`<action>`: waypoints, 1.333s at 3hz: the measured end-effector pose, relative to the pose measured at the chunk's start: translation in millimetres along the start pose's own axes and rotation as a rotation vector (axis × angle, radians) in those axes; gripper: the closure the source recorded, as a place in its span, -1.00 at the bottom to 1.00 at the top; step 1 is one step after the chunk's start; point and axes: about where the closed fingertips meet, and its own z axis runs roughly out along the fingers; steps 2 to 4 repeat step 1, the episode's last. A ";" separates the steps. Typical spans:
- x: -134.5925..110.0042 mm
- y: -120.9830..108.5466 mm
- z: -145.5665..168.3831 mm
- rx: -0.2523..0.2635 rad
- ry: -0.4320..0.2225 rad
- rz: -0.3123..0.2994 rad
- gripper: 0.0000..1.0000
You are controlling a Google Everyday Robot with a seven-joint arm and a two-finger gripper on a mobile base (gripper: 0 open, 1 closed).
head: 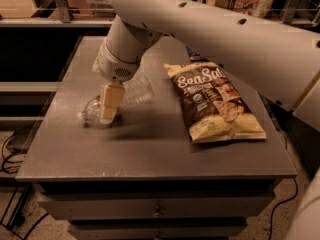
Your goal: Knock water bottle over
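Grey bench [150, 154], matte speckled top w/ squared edges, flat drawer fronts [157, 211] below at the near side. Mid-left over the top, the cream, blocky gripper [110, 104] points down at a tilt, tip at or just above the surface. Unclear whether it is clamped or not.

The water bottle [137, 91] is clear ribbed plastic and blurred. It looks to be lying on its side directly behind the gripper and partly hidden by it. Its narrow end pokes out toward the bench's left edge and its body runs back-right.

Well apart to the right lies a crinkly chip bag [215, 101], flat, dark brown w/ a pale yellow btm.

A smooth off-white arm [210, 34], rounded shell w/ small holes, spans the upper right. Bkgd: dim shelving.
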 end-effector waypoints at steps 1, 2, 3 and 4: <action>0.2 -0.1 0.1 0.001 0.002 -0.001 -1.00; 0.2 -0.1 0.1 0.001 0.002 -0.001 -1.00; 0.2 -0.1 0.1 0.001 0.002 -0.001 -1.00; 0.2 -0.1 0.1 0.001 0.002 -0.001 -1.00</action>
